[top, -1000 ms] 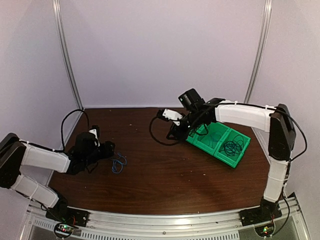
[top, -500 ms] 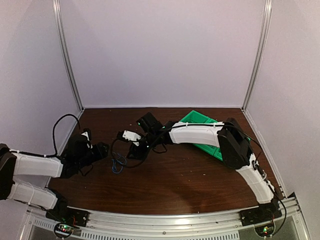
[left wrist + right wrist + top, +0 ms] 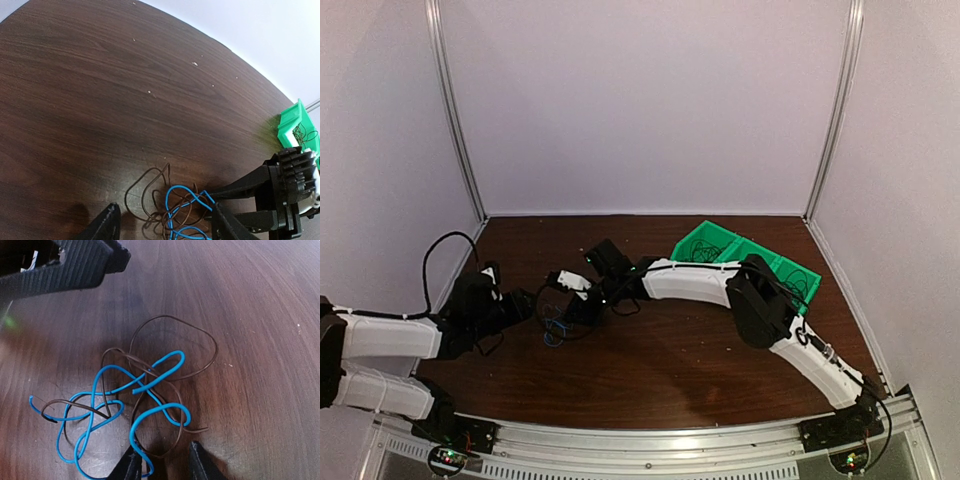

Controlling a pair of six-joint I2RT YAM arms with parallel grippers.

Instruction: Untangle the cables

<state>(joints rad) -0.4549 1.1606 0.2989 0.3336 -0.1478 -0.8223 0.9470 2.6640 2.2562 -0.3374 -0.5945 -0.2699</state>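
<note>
Cables (image 3: 145,382), blue + brown tangle, flat on table (image 3: 260,315), lower centre of R wrist view. R gripper (image 3: 162,462) fingers narrowly apart, straddling a loop, not pinching. L gripper (image 3: 165,222) spread wide beside tangle.

Right gripper (image 3: 161,461) swung from green bin (image 3: 715,245) over to cables (image 3: 135,395), fingers narrowed astride tangle's near edge; left gripper (image 3: 165,227) eased back slightly.
</note>
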